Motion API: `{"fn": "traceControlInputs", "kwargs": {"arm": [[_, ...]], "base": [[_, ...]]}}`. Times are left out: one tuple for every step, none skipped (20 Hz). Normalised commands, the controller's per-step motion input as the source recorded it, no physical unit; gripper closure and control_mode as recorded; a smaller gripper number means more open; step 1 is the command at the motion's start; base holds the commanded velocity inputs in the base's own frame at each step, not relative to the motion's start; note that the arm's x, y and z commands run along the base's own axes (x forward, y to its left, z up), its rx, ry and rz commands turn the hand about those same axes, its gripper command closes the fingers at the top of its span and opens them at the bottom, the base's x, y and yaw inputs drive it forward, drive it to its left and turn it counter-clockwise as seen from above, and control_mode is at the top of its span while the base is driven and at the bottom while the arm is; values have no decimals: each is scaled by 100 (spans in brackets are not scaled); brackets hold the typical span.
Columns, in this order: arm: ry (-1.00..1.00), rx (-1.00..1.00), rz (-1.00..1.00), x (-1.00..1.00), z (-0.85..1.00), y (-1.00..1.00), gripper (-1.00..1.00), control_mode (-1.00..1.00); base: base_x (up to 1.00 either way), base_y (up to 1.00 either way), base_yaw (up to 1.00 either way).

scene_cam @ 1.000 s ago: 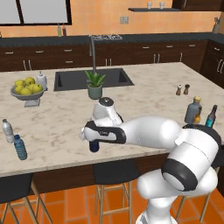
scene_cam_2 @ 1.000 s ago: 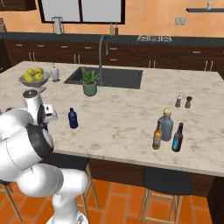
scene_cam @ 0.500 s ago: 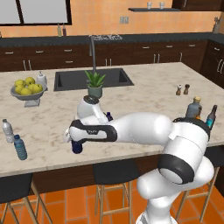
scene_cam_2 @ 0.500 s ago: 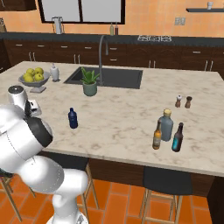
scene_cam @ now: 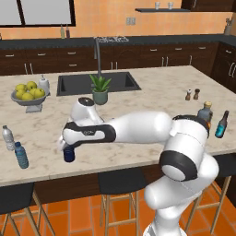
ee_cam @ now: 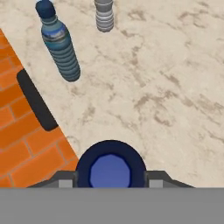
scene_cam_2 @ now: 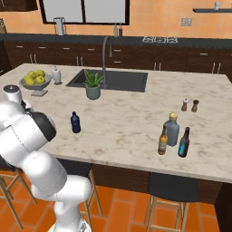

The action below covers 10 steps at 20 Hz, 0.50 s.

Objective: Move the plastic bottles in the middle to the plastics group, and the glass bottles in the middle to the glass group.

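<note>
Though partly masked by the arm in the left base view, tool found low over the front edge of the table, closed on a navy plastic bottle. Confirmed in the hand view: blue cap of that bottle seated squarely between the two finger tips, one on each side, no gap visible. Bottle held upright, long axis in line with the tool. Cannot tell whether its base touches the table or hangs just clear.

Governing relation: plastics group lying to the left of the tool along the same front edge.
- Teal ribbed bottle nearer; in the hand view up and left of the held cap, near but well clear.
- Clear whitish bottle just behind it, further from the table edge; seen at the top of the hand view.
- Both upright, with bare table between them and the load.

Judged next: short sideways carry to the left, then set-down beside the teal ribbed bottle. Table edge close alongside that path in the hand view; caution advised.

Second navy bottle standing mid-table, not yet moved. Amber bottle standing just beside the flask and dark teal bottle; that part judged done.
</note>
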Motion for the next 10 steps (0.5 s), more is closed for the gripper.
{"fn": "traceControlInputs", "kwargs": {"arm": [[-5,9,13,0,0,36,100,-100],[-5,10,13,1,0,35,100,-100],[-5,9,12,0,0,34,100,-100],[-5,7,12,0,0,38,100,-100],[-5,5,11,0,0,41,100,-100],[-4,5,11,0,0,43,100,-100],[-4,5,11,0,0,41,100,-100],[-3,3,10,0,0,41,100,-100],[-3,3,10,3,0,41,100,-100],[-4,4,9,12,0,46,100,-100]], "base": [[0,0,0],[0,0,0],[0,0,0],[0,0,0],[0,0,0],[0,0,0],[0,0,0],[0,0,0],[0,0,0],[0,0,0]]}}
